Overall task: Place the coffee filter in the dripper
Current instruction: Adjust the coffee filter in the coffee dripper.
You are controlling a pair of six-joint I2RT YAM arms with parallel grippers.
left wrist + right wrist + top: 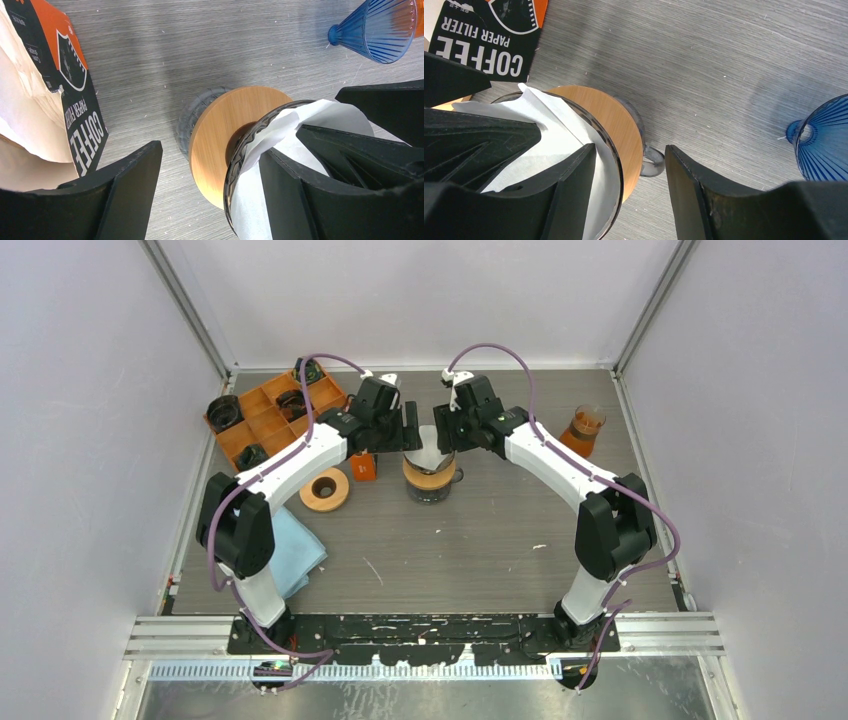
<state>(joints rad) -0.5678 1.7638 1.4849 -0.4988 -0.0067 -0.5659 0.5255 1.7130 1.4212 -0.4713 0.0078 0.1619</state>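
The glass dripper [430,480] with a wooden collar [217,142] stands mid-table. A white paper filter [428,447] sits in its cone, shown in the left wrist view [322,112] and the right wrist view [551,132]. My left gripper [411,433] is open and straddles the dripper's rim [210,150], with one finger [310,190] inside the filter and the other [120,195] outside. My right gripper [447,432] is open and straddles the opposite rim [630,148], with one finger [566,197] on the filter and the other [704,200] outside, near the handle [651,162].
An orange-and-black coffee filter pack [362,466] lies just left of the dripper. A wooden ring [325,490] and a blue cloth [297,550] lie at the left. An orange compartment tray [268,418] stands at the back left. A blue cone stands at the right.
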